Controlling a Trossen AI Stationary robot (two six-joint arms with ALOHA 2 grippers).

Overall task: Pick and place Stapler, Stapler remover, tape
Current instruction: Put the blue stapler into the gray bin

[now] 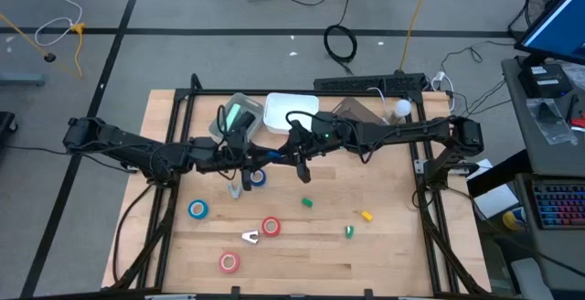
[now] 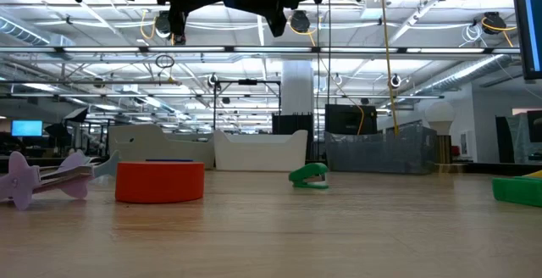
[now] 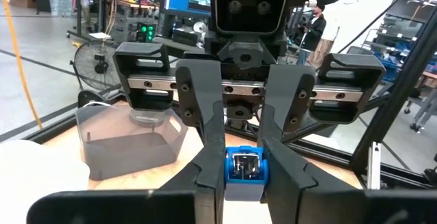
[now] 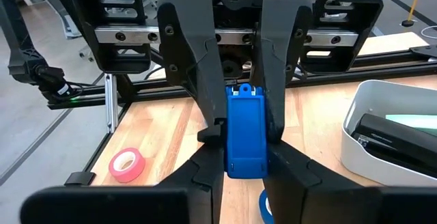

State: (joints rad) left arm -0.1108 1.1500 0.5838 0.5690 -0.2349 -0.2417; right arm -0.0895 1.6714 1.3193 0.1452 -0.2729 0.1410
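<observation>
Blue stapler point(image 4: 245, 130): clamped at each end by both claws, above the counter point(image 1: 384, 245) centre.
Left claw point(image 4: 235, 57): gripping.
Right claw point(image 3: 240, 98): gripping.

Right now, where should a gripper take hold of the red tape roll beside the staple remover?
Probably from straight above, closing across the outer wall of the red tape roll: it lies flat, hole up, and looks too low for a side grip.

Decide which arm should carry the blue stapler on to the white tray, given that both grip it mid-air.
Right, probably. Both grippers' jaws close on the blue stapler, but the white tray lies directly behind the right gripper; the left gripper sits nearer the grey bin.
</observation>
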